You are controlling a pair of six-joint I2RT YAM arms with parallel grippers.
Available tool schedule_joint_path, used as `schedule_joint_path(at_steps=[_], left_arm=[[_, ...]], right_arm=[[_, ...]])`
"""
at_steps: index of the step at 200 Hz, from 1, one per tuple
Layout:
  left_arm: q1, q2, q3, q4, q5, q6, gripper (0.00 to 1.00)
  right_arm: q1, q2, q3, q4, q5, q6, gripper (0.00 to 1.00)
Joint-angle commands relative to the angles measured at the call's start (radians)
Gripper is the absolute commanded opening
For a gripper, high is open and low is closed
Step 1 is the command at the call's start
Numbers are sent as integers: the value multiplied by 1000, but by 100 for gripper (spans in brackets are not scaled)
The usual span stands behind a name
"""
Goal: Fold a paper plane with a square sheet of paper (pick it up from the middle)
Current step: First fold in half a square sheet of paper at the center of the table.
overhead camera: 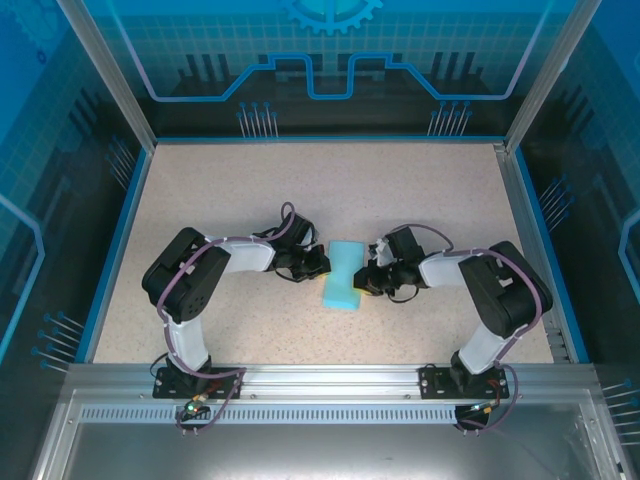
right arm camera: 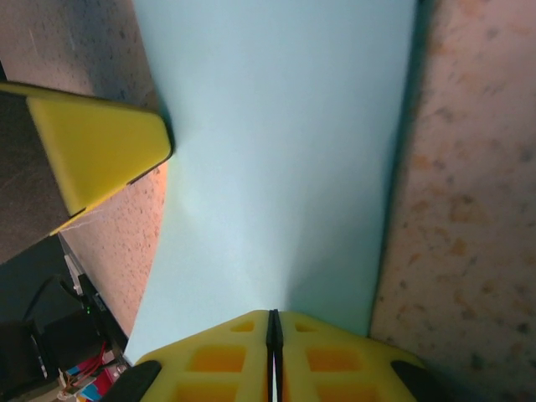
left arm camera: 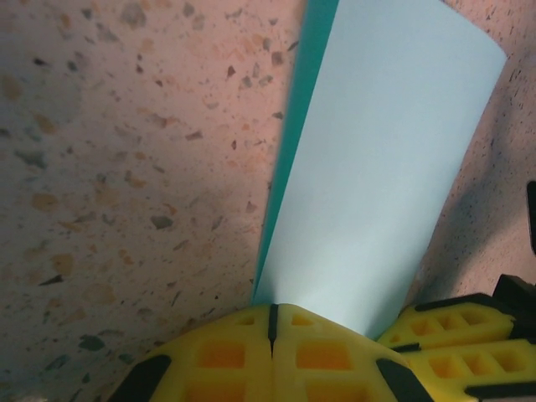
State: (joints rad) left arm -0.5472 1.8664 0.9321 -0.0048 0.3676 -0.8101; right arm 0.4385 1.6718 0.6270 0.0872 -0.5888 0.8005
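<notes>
One pinch | left gripper clamped and right gripper part open at opposite mid-edges of the thin light cyan-blue square sheet of paper, central on the speckled beige table | we judge it light, floppy, crease-prone: hold gently.

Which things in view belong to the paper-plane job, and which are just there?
In the job: light blue sheet of paper; left gripper and right gripper, the left pinched shut on it, the right part open.
Just there: speckled table; aluminium rail; blue enclosure panels.
</notes>
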Motion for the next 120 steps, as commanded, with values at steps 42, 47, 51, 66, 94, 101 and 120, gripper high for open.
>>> schedule_joint_path(at_steps=[42, 47, 51, 66, 94, 101, 120], left_arm=[[-5, 94, -70, -151, -151, -14, 0], [-5, 94, -72, -149, -151, -14, 0], [-4, 94, -72, -149, -151, -15, 0], [-5, 96, -73, -147, -150, -15, 0], [-5, 96, -75, -146, -152, -15, 0], [-5, 96, -75, -147, -153, -16, 0], [-4, 96, -75, -147, -154, -16, 0]], right_arm=[[63, -32, -1, -74, -13, -34, 12], [66, -29, -5, -72, -10, -34, 12], [65, -26, -10, -69, -7, -32, 12], [66, -13, -25, -57, -3, -30, 12], [66, 20, -42, -47, 6, -35, 11], [66, 19, -44, -46, 12, -35, 11], [69, -15, -44, -49, 14, -34, 11]])
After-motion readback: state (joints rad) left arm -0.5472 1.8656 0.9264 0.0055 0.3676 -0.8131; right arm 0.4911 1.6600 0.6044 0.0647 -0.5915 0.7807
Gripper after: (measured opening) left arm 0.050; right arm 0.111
